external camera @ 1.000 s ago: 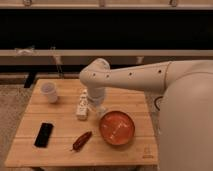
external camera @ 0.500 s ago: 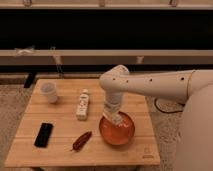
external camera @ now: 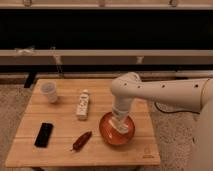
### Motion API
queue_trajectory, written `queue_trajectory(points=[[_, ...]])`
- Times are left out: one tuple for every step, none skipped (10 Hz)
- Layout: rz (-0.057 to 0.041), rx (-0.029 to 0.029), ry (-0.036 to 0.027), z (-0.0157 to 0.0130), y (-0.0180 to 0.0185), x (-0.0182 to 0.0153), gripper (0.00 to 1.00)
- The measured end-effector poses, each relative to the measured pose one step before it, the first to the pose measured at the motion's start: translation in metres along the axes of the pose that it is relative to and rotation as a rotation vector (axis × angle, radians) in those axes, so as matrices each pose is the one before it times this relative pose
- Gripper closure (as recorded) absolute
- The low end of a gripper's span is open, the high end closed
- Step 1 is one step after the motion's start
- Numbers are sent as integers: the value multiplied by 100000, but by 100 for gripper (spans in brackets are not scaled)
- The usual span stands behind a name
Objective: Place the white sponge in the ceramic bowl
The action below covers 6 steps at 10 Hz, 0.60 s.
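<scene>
The orange-red ceramic bowl (external camera: 106, 134) stands on the wooden table at the front right. My gripper (external camera: 119, 121) hangs above the bowl, pointing down, at the end of the white arm that comes in from the right. It is open, with no white sponge to be seen in it. Whether the sponge lies in the bowl I cannot tell.
On the wooden table (external camera: 65, 150) lie a white labelled bottle (external camera: 83, 104) left of the bowl, a white cup (external camera: 49, 92) at the back left, a black phone (external camera: 44, 134) at the front left and a dark red oblong item (external camera: 81, 141) near the front edge.
The arm has swung right from the bottle's side to the bowl. Since half a second ago the gripper has come lower over the bowl.
</scene>
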<state>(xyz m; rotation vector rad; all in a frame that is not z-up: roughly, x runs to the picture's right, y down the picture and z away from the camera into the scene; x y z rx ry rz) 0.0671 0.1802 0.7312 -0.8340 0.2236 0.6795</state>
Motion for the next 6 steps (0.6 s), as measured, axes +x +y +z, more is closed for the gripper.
queue_trajectory(points=[[-1590,918,-2934,-878,53,-117,20],[-2353,1659,-4194,-1450,195,-709,20],[-2580,1591,-3993,-1536,271,-1060,20],[-2679,1496,-4061,-1463,210,-1391,20],[-1141,209,-905,-282,230,-541,20],[139,-57,54,41,-33,58,20]])
